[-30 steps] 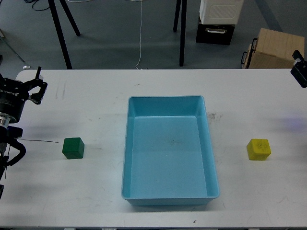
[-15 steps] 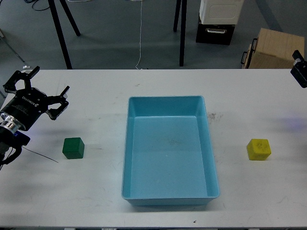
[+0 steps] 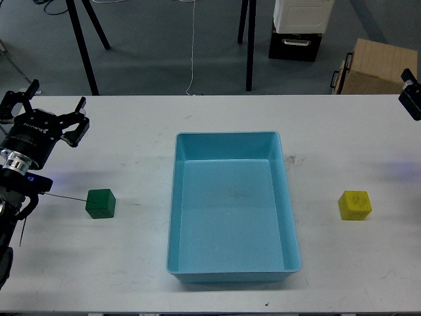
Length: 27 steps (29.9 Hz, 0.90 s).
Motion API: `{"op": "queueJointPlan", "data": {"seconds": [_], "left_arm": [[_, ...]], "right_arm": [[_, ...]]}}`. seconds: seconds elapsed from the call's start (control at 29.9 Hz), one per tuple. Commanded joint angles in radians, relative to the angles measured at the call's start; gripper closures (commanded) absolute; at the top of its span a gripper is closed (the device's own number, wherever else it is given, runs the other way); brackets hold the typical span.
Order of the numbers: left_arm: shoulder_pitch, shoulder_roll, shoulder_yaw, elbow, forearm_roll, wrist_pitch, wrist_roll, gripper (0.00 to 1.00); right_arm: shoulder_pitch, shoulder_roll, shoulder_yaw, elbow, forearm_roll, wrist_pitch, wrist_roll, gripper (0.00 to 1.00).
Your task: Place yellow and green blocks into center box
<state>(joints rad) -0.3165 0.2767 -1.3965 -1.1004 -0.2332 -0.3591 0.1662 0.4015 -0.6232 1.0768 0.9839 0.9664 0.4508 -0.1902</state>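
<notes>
Left end effector (image 3: pixel 45 113) spread wide, fingers released and grasping nothing, poised above the far-left part of the white worktop (image 3: pixel 131 263). Nearer the camera and a little to its right, apart from the fingers and untouched: green block (image 3: pixel 100 203), flat on the worktop. Farther right again, well apart: blue center box (image 3: pixel 231 207), open-topped, nothing inside. Beyond the box's far side, nearly the whole worktop away from this end effector: yellow block (image 3: pixel 354 205), likewise sitting flat and untouched.

Right end effector (image 3: pixel 410 93) barely in view at the picture's right edge, dark and cut off; open or clenched, cannot tell. Yellow block nearer the camera and a little to its left, well apart from it.

Both blocks look like small rigid cubes with flat, matte faces, probably light and not fragile; soft foam or hard wood, impossible to say from here. Likely no slip under a firm pinch. Best hold, as a judgement: descent from straight above, fingers closing on two opposite side faces near mid-height, pads square to those faces so the cube does not twist. Green block slightly rotated on the worktop, so a matching wrist turn probably needed first. Box walls look low enough for a release from just over the rim.
</notes>
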Motion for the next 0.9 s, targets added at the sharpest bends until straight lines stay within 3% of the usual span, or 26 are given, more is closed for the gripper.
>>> {"op": "queueJointPlan", "data": {"seconds": [0.0, 0.23, 0.87], "left_arm": [[0.002, -0.023, -0.074, 0.013, 0.0, -0.004, -0.004, 0.0], [0.042, -0.042, -0.15, 0.019, 0.0, -0.008, -0.005, 0.0], [0.045, -0.05, -0.134, 0.013, 0.012, 0.003, -0.005, 0.0]], "right_arm": [[-0.004, 0.0, -0.001, -0.001, 0.0, -0.003, 0.0, 0.0], [-0.01, -0.001, 0.0, -0.011, 0.0, -0.003, 0.002, 0.0], [-0.015, 0.0, -0.003, -0.021, -0.003, -0.001, 0.002, 0.0]]}}
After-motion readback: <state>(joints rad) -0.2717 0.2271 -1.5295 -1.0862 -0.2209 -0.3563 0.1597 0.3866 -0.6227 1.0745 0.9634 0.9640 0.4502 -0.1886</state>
